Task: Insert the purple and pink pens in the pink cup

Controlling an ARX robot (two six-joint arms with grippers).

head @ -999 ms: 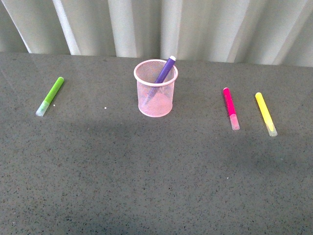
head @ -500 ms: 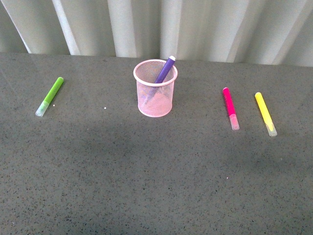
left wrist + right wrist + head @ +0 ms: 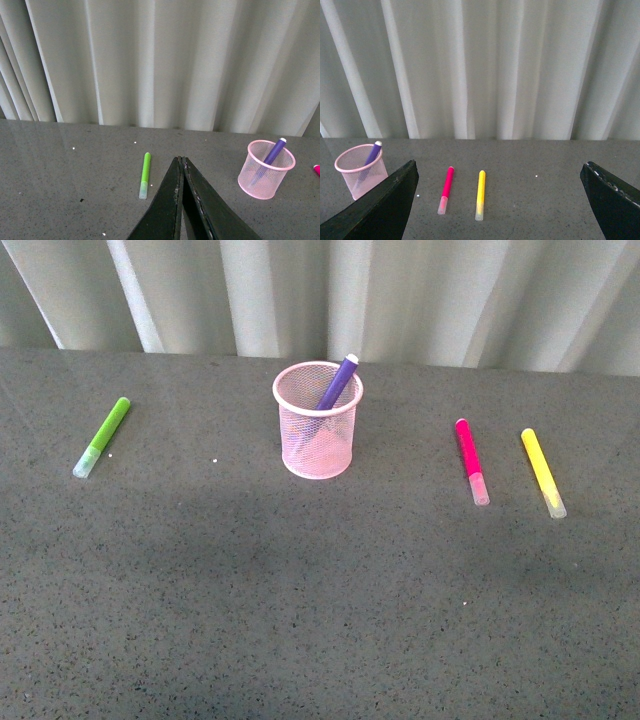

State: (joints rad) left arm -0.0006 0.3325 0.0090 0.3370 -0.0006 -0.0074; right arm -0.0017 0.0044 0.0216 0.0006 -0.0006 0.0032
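The pink cup (image 3: 317, 422) stands upright at the table's middle back. The purple pen (image 3: 337, 383) leans inside it, its end above the rim. The pink pen (image 3: 471, 460) lies flat on the table to the cup's right, clear cap toward the front. Neither arm shows in the front view. In the left wrist view my left gripper (image 3: 180, 161) is shut and empty, well short of the cup (image 3: 265, 170) and purple pen (image 3: 274, 151). In the right wrist view my right gripper (image 3: 500, 172) is wide open and empty, back from the pink pen (image 3: 446, 188); the cup (image 3: 361, 170) shows there too.
A lime-green marker (image 3: 103, 436) lies at the table's left. A yellow marker (image 3: 543, 472) lies just right of the pink pen. A pale pleated curtain (image 3: 320, 295) runs along the table's back edge.
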